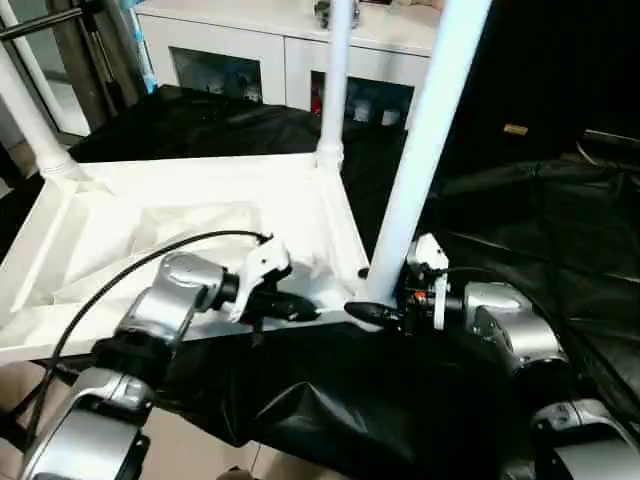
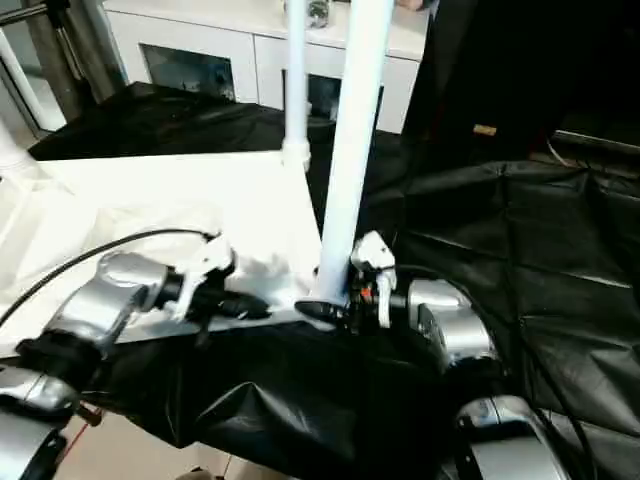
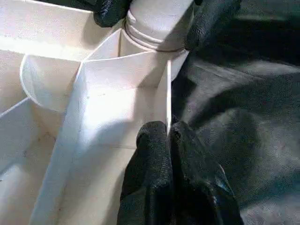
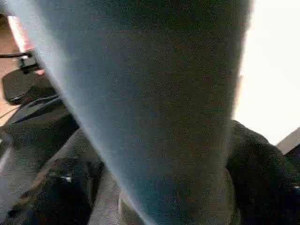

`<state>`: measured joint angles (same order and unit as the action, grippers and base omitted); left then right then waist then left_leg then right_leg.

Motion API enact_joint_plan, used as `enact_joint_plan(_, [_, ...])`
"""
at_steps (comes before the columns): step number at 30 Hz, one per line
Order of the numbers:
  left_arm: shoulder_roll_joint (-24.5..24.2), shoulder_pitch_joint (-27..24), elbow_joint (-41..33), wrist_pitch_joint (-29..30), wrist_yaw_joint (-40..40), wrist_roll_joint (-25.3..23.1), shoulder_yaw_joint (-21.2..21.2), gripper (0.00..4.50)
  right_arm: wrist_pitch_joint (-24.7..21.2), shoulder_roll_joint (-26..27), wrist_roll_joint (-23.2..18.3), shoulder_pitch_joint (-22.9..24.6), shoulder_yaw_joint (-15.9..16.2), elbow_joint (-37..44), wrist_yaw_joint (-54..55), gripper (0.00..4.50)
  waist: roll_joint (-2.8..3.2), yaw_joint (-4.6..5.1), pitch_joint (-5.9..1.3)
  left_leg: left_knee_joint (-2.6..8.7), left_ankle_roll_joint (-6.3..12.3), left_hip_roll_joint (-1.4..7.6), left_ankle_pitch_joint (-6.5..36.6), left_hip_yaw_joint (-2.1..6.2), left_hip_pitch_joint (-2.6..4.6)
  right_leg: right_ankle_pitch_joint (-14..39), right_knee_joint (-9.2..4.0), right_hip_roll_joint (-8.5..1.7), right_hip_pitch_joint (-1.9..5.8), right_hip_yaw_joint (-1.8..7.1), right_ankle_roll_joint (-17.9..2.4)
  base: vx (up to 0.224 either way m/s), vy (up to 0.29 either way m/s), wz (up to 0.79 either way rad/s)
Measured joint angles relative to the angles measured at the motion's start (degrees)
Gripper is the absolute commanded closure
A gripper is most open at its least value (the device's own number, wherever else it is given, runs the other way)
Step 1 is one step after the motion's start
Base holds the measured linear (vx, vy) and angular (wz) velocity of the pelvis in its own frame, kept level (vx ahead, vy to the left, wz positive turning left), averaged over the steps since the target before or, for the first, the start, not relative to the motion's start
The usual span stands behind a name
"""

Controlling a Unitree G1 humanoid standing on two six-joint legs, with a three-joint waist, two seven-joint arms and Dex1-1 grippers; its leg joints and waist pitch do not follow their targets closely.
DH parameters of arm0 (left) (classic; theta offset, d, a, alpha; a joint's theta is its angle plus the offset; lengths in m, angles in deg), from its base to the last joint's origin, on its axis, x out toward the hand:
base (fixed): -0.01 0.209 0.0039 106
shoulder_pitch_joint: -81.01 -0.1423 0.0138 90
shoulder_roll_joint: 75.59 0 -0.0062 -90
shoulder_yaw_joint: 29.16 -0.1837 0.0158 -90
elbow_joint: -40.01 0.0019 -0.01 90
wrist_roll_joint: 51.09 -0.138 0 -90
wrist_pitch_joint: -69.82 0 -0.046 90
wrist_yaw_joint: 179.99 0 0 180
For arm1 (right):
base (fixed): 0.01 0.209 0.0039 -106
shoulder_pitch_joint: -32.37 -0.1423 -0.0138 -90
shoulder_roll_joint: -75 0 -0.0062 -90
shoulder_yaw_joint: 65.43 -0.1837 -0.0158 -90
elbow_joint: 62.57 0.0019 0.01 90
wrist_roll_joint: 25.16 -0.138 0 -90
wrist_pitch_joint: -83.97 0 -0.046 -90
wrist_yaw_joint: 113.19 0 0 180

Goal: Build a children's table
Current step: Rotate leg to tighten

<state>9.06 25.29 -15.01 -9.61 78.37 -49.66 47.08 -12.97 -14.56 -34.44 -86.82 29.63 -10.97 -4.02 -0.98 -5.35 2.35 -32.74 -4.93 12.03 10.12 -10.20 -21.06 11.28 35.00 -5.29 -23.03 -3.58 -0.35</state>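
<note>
We have the children's table top [image 1: 200, 230] lying upside down on a black sheet [image 1: 520, 230], ribbed underside up. Three legs stand in corner sockets: one at the far left corner [image 1: 25, 110], one at the far right corner [image 1: 335, 80], and the near right leg [image 1: 425, 140], which our right gripper [image 1: 385, 305] clasps at its base. Our left gripper [image 3: 168, 140] pinches the near rim, fingers closed on it. We judge the fourth leg remains.
</note>
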Motion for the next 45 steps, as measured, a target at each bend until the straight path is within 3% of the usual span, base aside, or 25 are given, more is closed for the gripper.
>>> enact_joint_plan(13, [0.0,-0.55,-1.42,1.52,-0.09,0.33,-0.62,4.5,-3.35,-0.58,-0.58,1.25,0.83,3.58,0.11,1.82,0.01,-0.63,-0.01,-0.04,0.0,-0.01,0.0,-0.01,0.06,0.0,0.0,-0.02,0.09,0.0,0.0,0.0,0.0,0.0])
enact_joint_plan(20, [6.48,3.32,4.85,1.72,-16.33,-2.6,1.24,4.5,-0.12,6.45,1.62,-4.01,-5.16,-6.13,26.51,1.93,-0.03,0.53,-0.02,-0.03,-0.07,-0.08,-0.02,0.19,0.35,-0.13,0.01,-0.03,0.25,0.11,0.15,0.0,0.0,0.0])
enact_joint_plan(26, [12.94,6.65,9.71,2.82,-28.31,-4.05,2.33,4.5,1.05,11.45,2.13,-8.9,-10.88,-12.9,45.79,1.94,-0.01,0.33,-0.02,0.14,-0.09,-0.11,-0.03,0.2,0.45,-0.14,0.0,-0.03,0.26,0.11,0.3,0.0,0.0,0.0])
enact_joint_plan(27, [13.48,6.72,9.85,2.84,-29.33,-4.1,2.45,4.5,1.94,11.8,2.22,-9.12,-11.06,-13.47,47.35,1.6,0.01,0.26,-0.03,0.15,-0.09,-0.11,-0.03,0.2,0.44,-0.15,0.01,-0.03,0.26,0.11,0.3,0.0,0.0,0.0])
enact_joint_plan(28, [13.91,6.77,9.93,2.84,-30.14,-4.12,2.61,4.5,3.34,12.12,2.39,-9.18,-11.08,-14.04,48.68,1.6,0.02,0.21,-0.03,0.18,-0.09,-0.11,-0.03,0.2,0.43,-0.17,0.01,-0.03,0.26,0.11,0.28,0.0,0.0,0.0])
enact_joint_plan(29, [14.06,6.78,9.94,2.84,-30.5,-4.12,2.7,4.5,4.1,12.28,2.57,-9.17,-11.07,-14.37,49.14,1.26,0.04,0.22,-0.03,0.18,-0.09,-0.11,-0.03,0.2,0.42,-0.26,0.02,-0.03,0.25,0.11,0.15,0.0,0.0,0.0])
enact_joint_plan(38, [12.64,6.8,9.86,1.65,-28.14,-4.11,2.75,4.5,7.03,11.32,3.41,-9.21,-10.25,-15.69,42.42,0.47,0.06,0.42,-0.03,0.19,-0.09,-0.08,-0.04,0.19,0.29,-0.36,-0.02,-0.02,0.14,0.07,0.07,0.0,0.0,0.0])
enact_joint_plan(45, [8.36,4.66,6.56,0.44,-19.06,-3.34,2.2,4.5,7.53,6.68,3.02,-6.09,-6.53,-11.87,25.93,0.47,0.06,0.38,-0.03,0.15,-0.08,-0.04,-0.05,0.18,0.05,-0.27,-0.05,0.01,-0.03,0.0,0.16,0.0,0.0,0.0])
